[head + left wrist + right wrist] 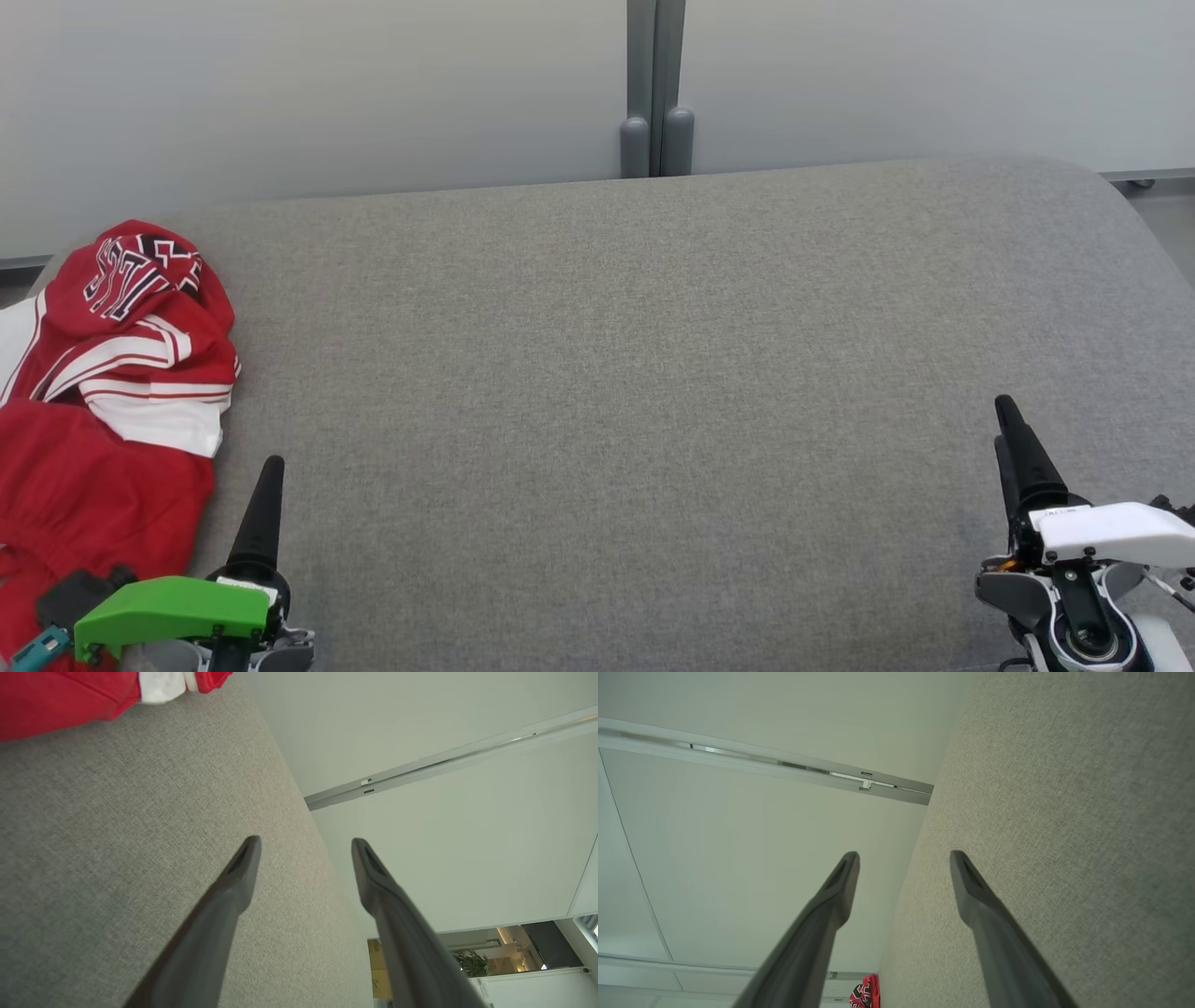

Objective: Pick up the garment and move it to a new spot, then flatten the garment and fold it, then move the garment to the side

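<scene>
A red garment with white stripes and dark lettering lies crumpled at the left edge of the grey padded surface. Its red and white edge shows at the top left of the left wrist view, and a small red patch at the bottom of the right wrist view. My left gripper stands at the lower left, just right of the garment and apart from it. Its jaws are open with nothing between them. At the lower right my right gripper is open and empty.
Pale wall panels with a grey post stand behind the surface. The padded surface rounds off at its far right corner. Between the two grippers lies a wide stretch of bare grey fabric.
</scene>
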Available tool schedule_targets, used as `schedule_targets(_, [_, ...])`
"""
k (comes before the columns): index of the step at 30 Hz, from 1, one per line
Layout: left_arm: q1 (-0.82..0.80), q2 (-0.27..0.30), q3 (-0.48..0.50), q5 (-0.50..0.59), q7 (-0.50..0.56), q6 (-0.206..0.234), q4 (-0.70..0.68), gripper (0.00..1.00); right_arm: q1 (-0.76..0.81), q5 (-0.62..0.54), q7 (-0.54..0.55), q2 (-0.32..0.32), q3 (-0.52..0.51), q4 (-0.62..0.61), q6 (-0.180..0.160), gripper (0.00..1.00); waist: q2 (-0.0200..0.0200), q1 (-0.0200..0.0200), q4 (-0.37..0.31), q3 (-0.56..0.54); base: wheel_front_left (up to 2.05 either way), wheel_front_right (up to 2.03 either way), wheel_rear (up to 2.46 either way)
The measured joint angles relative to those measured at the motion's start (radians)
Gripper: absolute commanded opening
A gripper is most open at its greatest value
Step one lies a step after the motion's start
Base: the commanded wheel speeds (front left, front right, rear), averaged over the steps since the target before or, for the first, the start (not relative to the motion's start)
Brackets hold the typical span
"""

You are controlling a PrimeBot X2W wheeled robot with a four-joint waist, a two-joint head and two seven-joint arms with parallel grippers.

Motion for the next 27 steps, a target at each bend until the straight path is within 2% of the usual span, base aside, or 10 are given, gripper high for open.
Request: schedule_targets(27, [0.022, 0.030, -0.073, 0.462, -0.089, 0.083, -0.083, 1.00, 0.049, -0.430, -0.091, -0.026, 0.120, -0.071, -0.070, 1.00, 0.0000, 0.0000, -0.005, -0.020, 0.00, 0.00, 0.00])
